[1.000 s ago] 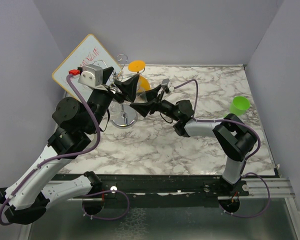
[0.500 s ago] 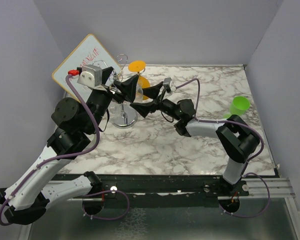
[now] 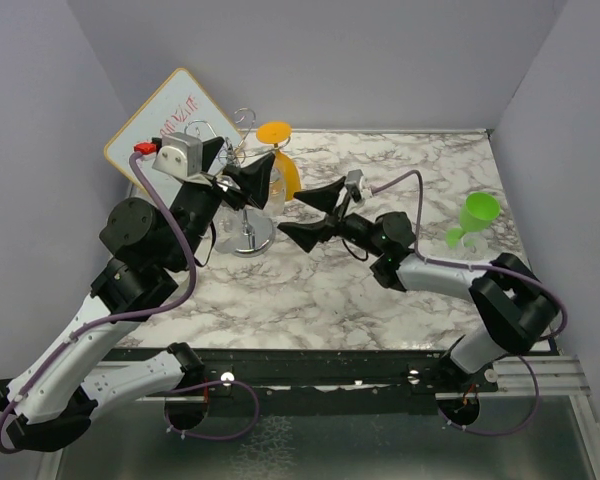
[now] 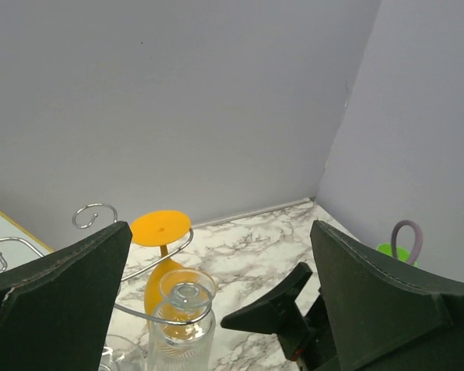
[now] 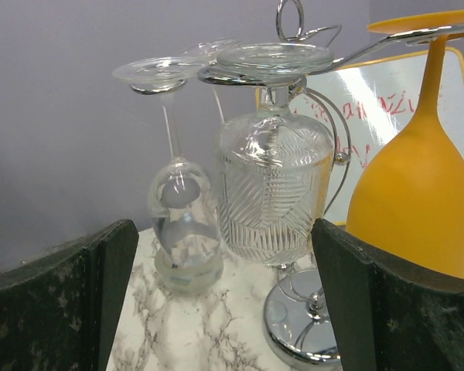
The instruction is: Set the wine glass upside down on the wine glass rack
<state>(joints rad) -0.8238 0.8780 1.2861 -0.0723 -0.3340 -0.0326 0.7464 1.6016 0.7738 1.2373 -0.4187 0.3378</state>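
Chrome wire forms the wine glass rack (image 5: pixel 294 325): a round mirror-bright disc base, a thin central post and curled arms at the top. The clear ribbed wine glass (image 5: pixel 274 185) hangs from those arms, foot up and bowl down. Its bowl is cut with a leaf-like pattern, and its flat foot rests on a wire loop. On the same rack hang a slimmer plain clear wine glass (image 5: pixel 184 228) and an orange wine glass (image 5: pixel 414 201), both inverted as well.

The right wrist view shows the rack low and side-on, so stems, bowls and the disc base are all plain. A whiteboard (image 5: pixel 371 108) with red writing stands behind the rack. The right gripper (image 3: pixel 313 215) sits just beside the rack and faces the ribbed glass. Its jaws are wide apart, with nothing between them, and they are clear of the glass.

The left wrist view looks down from above the rack. It shows the round feet of the ribbed and orange glasses from the top, but not the rack's base. The left gripper (image 3: pixel 238 170) is over the rack's arms with its jaws spread wide, holding nothing.

Only the overhead view takes in both arms on the marble table (image 3: pixel 430 170). It also shows a green wine glass (image 3: pixel 477 212) well apart from the rack, beyond the right arm. The clear glasses are hard to make out there.
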